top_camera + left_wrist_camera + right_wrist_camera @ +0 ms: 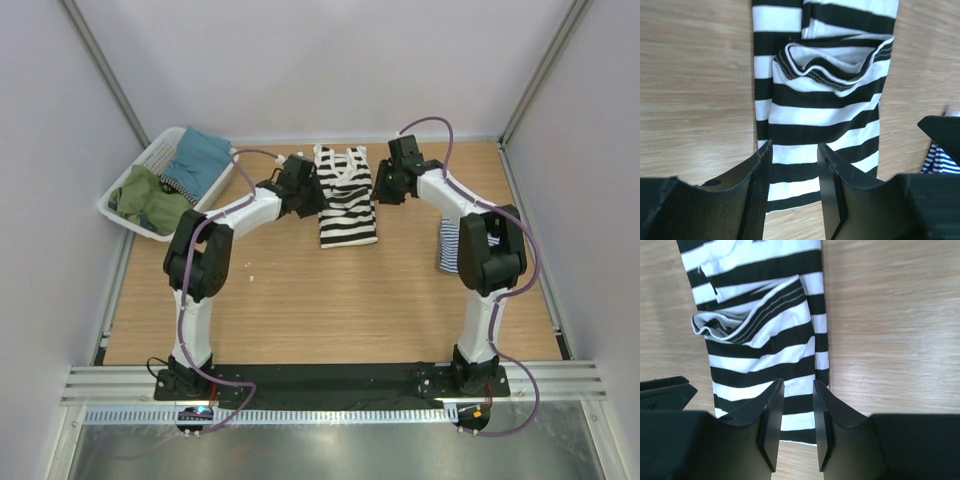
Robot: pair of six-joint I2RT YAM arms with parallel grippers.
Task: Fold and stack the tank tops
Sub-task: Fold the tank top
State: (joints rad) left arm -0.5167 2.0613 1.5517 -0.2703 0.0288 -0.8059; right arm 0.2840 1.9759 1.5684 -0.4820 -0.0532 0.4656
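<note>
The broad black-and-white striped tank top (347,205) lies on the table as a narrow lengthwise strip, straps toward the back. My left gripper (312,196) hangs just over its left edge. In the left wrist view the gripper (794,152) is open, with only striped cloth (825,95) showing below the gap. My right gripper (386,186) hovers over the right edge. In the right wrist view it (797,390) is open too, above the cloth (765,345). A thin navy-and-white striped tank top (449,245) lies at the right, partly hidden by the right arm.
A white slatted basket (128,215) at the back left holds teal (200,155) and green (150,200) clothes. Grey walls close in the table on three sides. Bare wood lies in front of the striped tank top.
</note>
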